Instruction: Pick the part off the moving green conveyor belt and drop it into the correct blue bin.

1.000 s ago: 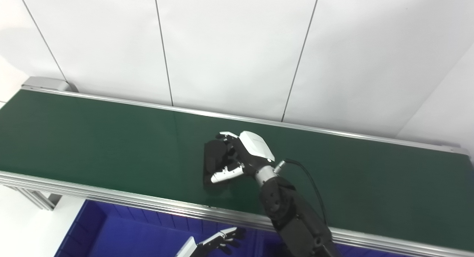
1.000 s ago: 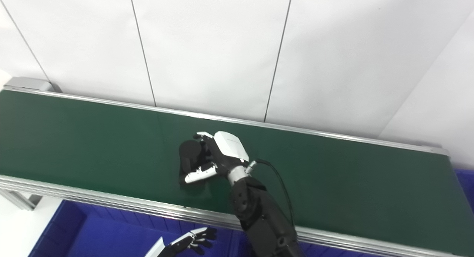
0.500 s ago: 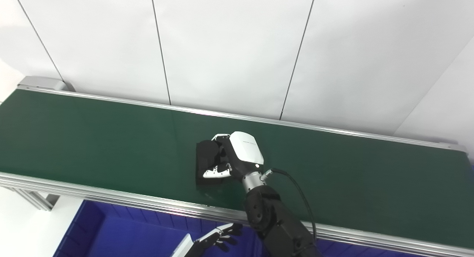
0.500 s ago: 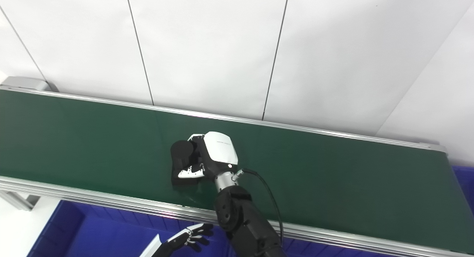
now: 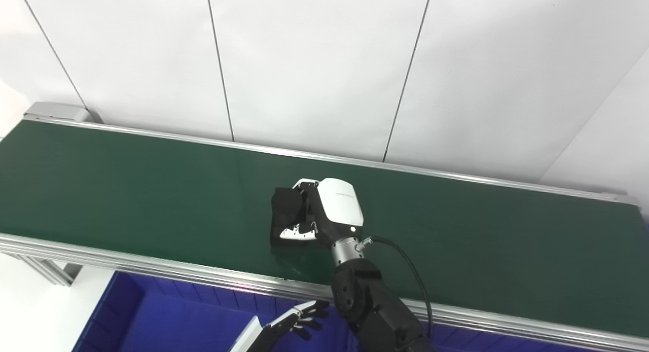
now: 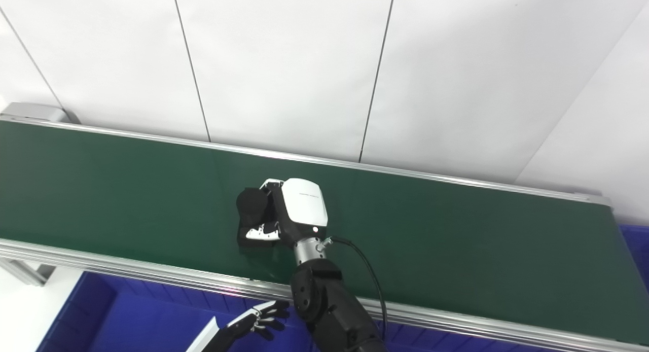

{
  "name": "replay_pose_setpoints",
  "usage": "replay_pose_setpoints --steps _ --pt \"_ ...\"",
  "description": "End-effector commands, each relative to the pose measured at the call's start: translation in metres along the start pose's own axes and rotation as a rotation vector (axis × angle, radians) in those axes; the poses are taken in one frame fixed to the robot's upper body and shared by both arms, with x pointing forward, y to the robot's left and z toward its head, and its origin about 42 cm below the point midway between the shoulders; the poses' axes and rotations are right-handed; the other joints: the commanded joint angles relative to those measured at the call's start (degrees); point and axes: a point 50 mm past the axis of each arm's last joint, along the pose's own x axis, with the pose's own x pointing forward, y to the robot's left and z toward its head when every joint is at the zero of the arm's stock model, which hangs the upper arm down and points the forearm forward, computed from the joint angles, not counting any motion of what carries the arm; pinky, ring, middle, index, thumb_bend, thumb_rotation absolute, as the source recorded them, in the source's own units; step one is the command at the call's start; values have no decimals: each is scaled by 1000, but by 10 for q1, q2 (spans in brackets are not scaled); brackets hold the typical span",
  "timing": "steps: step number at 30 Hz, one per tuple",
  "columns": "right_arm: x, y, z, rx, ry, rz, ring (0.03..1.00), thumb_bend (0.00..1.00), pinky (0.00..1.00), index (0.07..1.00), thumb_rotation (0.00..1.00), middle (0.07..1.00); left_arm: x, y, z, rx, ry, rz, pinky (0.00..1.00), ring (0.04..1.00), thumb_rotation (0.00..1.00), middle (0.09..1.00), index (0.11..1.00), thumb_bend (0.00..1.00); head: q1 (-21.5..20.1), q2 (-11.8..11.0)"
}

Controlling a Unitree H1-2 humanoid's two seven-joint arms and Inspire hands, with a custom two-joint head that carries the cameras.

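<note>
A black part (image 5: 284, 210) sits on the green conveyor belt (image 5: 127, 189) near its middle. My right hand (image 5: 324, 215) is wrapped around the part's right side, fingers (image 5: 307, 182) over the far edge and thumb at the near edge, shut on it. The part's base still appears to touch the belt. My left hand (image 5: 289, 325) hovers low over the blue bin (image 5: 167, 321) in front of the belt, fingers spread and holding nothing.
The belt's aluminium front rail (image 5: 152, 271) runs between the hand and the bin below. A second blue bin corner (image 6: 634, 240) shows at the belt's right end. White wall panels (image 5: 314, 63) stand behind the belt.
My right hand closed its fingers and thumb around the black part and drew left with it. The left hand stayed over the bin. The camera shifted slightly.
</note>
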Motion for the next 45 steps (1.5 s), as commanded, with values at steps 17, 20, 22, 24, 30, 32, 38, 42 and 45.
replay_pose_setpoints --steps 17,20,22,24,30,32,38,42,45 --pt "-86 -111 2 190 -55 -247 315 511 248 488 134 414 -3 13 14 -22 -52 10 591 705 379 821 868 896 -27 39" --pt "-107 -125 -2 184 -61 -226 252 514 193 487 126 358 -4 16 17 -34 -56 10 598 713 366 820 868 896 -28 47" --pt "-121 -133 -5 180 -53 -205 228 514 169 487 125 339 -4 17 19 -36 -60 13 596 712 368 820 869 896 -28 53" --pt "-137 -140 -8 197 -38 -177 239 513 178 487 124 349 -5 19 22 -53 -58 14 600 715 360 820 869 900 -29 59" --pt "-187 -150 -25 174 14 -29 299 512 231 487 124 401 -8 24 27 -74 -53 11 622 729 353 819 864 905 -37 78" --pt "-198 -150 -29 177 35 10 334 511 264 487 125 431 -8 26 28 -77 -52 8 618 728 359 821 864 906 -47 82" --pt "-233 -145 -49 144 79 88 323 512 259 488 122 420 -11 37 29 -90 -43 -2 650 768 342 849 882 888 -73 90" --pt "-246 -143 -59 100 121 131 340 518 268 523 6 405 -11 42 29 -98 -36 3 651 764 329 840 876 882 -78 94" --pt "-253 -146 -68 39 152 202 356 518 283 526 0 405 -10 46 28 -110 -32 0 657 770 318 842 880 878 -86 95"
